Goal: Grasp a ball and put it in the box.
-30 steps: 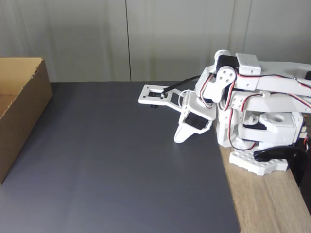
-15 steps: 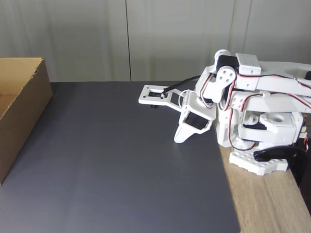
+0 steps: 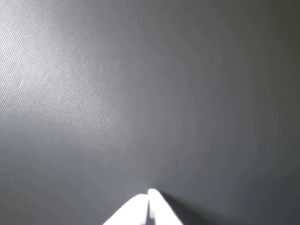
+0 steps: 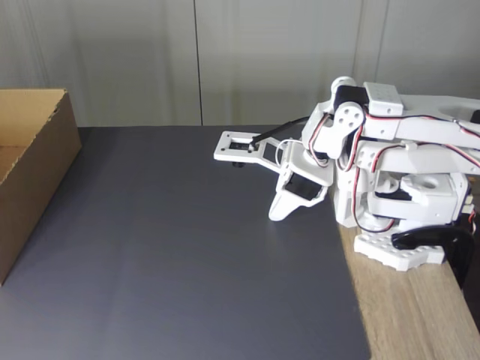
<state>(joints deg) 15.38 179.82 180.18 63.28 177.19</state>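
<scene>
Fixed view: plain brown cardboard box [image 4: 34, 169] stands open-topped; jaws closed, empty.

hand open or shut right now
Shut: in the wrist view the hand has its two white fingertips pressed together over the dark mat, holding nothing.

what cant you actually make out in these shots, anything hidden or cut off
- Box: the fixed view's left edge cuts it off, and its near wall hides most of the inside, so its contents cannot be told.
- Gripper: the wrist view's bottom edge cuts it to two white tips pressed together; in the fixed view it reaches nearly level over the dark mat.
- Arm base: cut by the fixed view's right edge.
</scene>
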